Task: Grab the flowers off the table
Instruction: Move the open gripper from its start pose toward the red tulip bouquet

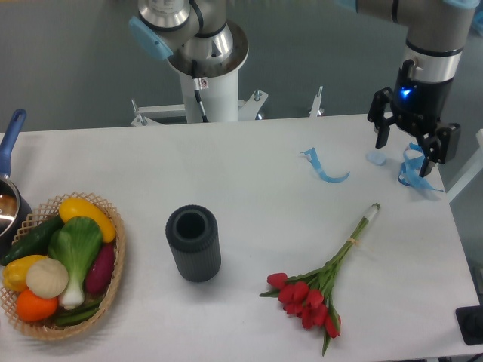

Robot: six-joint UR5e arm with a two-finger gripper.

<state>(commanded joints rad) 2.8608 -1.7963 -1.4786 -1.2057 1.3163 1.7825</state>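
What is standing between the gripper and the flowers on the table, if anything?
Nothing visible stands in the way. The gripper is open above the far right part of the table, and the flowers lie nearer the front. Between them is bare tabletop. The blue ribbon scraps lie flat to the side.

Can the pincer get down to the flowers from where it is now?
Probably yes: the pincer hangs open above the table's far right edge, and nothing stands between it and the flowers, whose stems lie bare.
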